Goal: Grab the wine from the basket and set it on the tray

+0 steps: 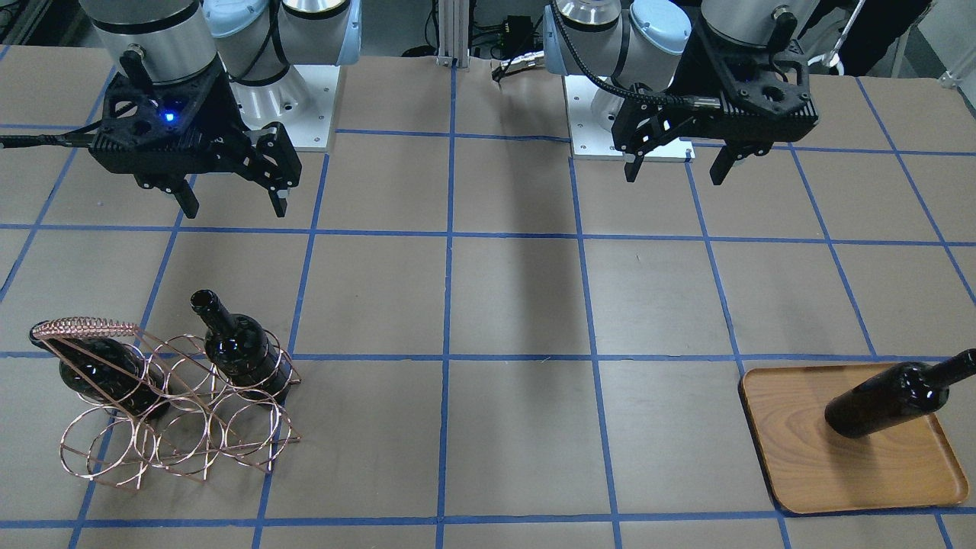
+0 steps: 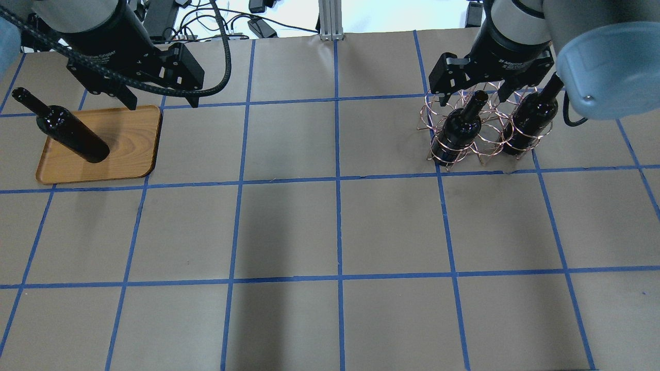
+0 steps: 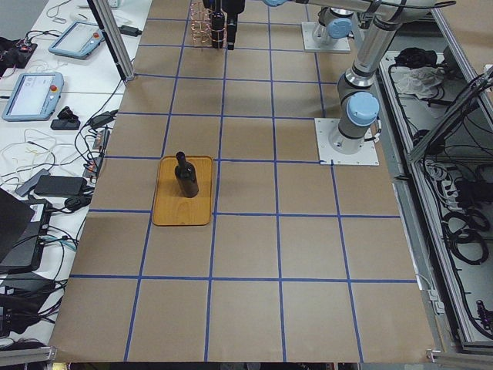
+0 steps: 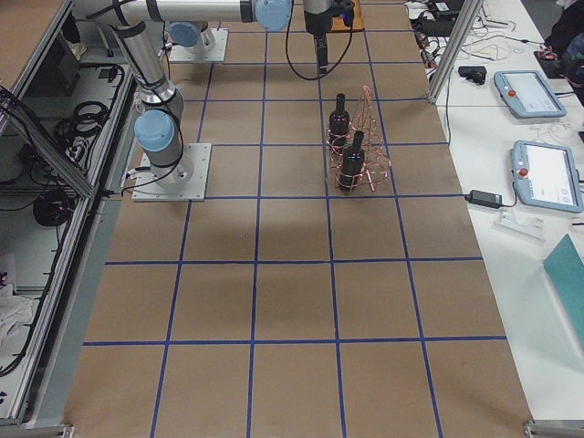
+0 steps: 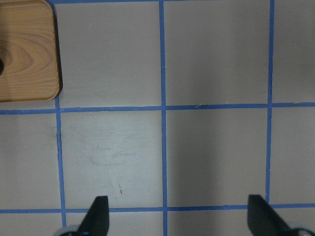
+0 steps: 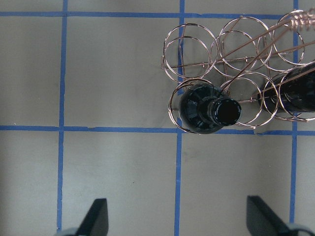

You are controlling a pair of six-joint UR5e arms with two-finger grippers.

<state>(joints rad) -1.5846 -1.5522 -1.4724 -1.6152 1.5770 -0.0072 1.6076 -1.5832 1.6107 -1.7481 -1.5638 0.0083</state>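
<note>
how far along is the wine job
Done: one bottle stands upright on the tray. In hand: nothing. The left tool and right tool are both open and empty, the right tool up near the basket. Left: two bottles sit in the basket, not yet moved to the tray. About a third done.

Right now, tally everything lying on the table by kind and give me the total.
Wine bottles: 3
Wire basket: 1
Wooden tray: 1
Total: 5
</note>
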